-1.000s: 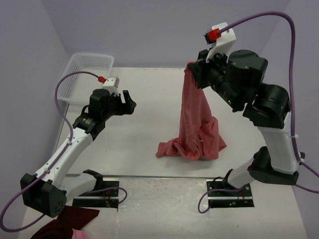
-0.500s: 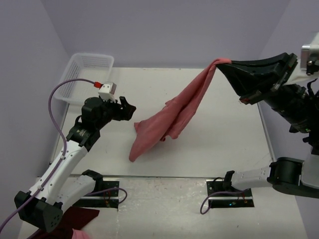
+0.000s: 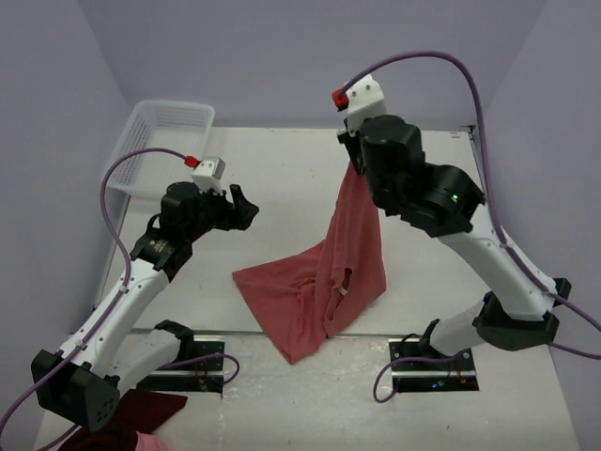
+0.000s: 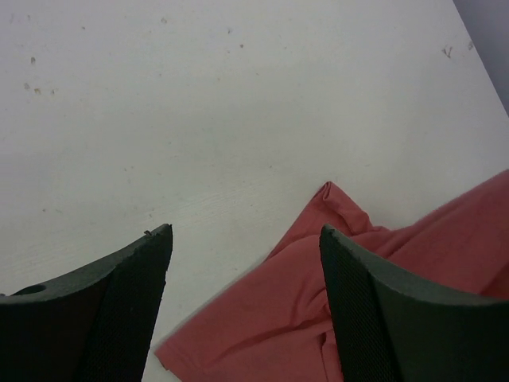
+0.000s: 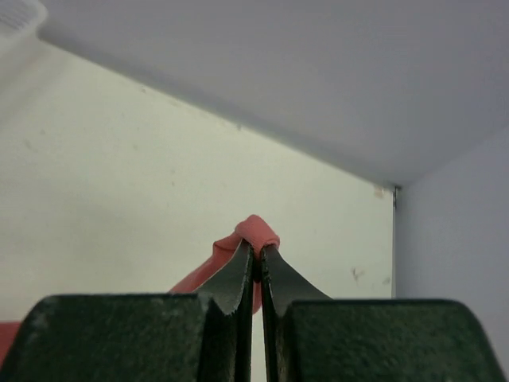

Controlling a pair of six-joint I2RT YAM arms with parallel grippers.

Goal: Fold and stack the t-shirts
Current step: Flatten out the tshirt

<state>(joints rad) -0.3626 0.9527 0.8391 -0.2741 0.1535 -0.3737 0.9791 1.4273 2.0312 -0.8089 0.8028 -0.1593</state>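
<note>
Hanging t-shirt [image 3: 355, 235] top hidden behind right arm [image 3: 413, 183], pinched in right jaws

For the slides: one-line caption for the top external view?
Right gripper holds salmon-red t-shirt up, hem draped on table; left gripper open nearby.

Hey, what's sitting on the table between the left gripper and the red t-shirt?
Nothing. In the top external view only bare table separates the open left gripper from the t-shirt.
</note>
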